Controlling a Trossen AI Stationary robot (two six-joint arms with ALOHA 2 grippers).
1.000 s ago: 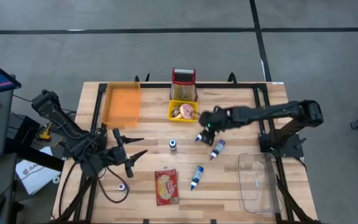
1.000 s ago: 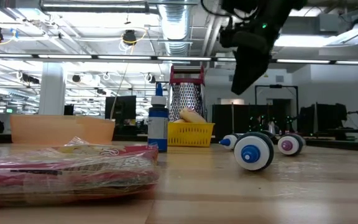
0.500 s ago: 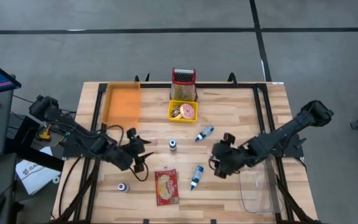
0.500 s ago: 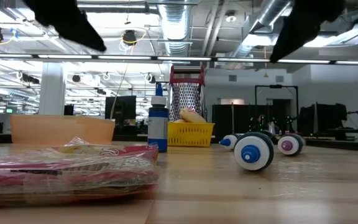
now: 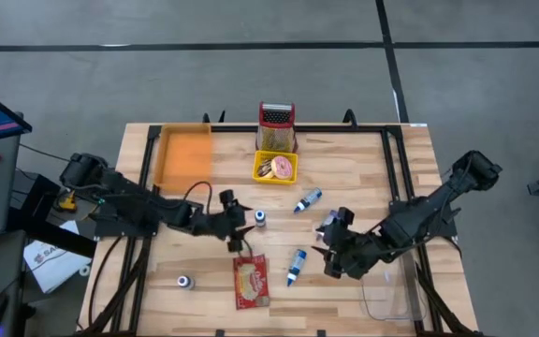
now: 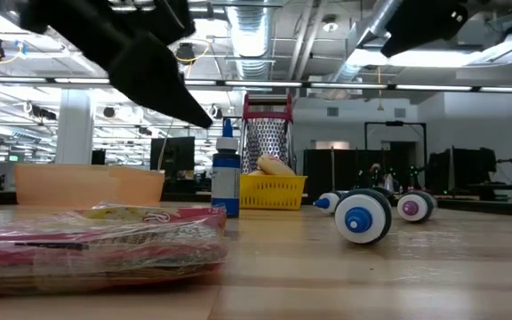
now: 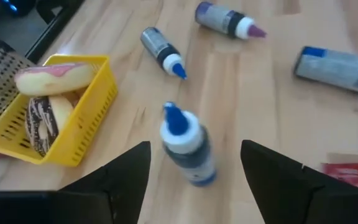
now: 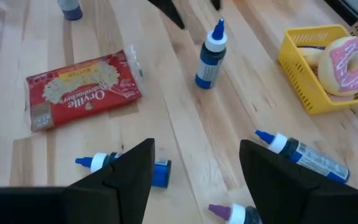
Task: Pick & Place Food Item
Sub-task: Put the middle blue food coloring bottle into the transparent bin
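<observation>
Left gripper [image 5: 241, 227], fingers spread wide, hovers just beside the upright blue bottle [image 5: 260, 218]; right gripper [image 5: 328, 251], also wide, sits farther from it.

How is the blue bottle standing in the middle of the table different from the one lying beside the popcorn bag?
The middle bottle stands upright, nozzle up; the other bottle lies flat on its side. The upright one sits close to the left gripper; the lying one sits nearer the right gripper. Both have blue bodies and blue-tipped caps.

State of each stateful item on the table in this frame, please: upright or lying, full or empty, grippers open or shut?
Left gripper: open, holding nothing.
Right gripper: open, holding nothing.
Standing blue bottle: upright, capped.
Yellow basket: holds donuts.
Popcorn packet: lying flat.
Orange bin: looks empty.
Grater: upright.
</observation>
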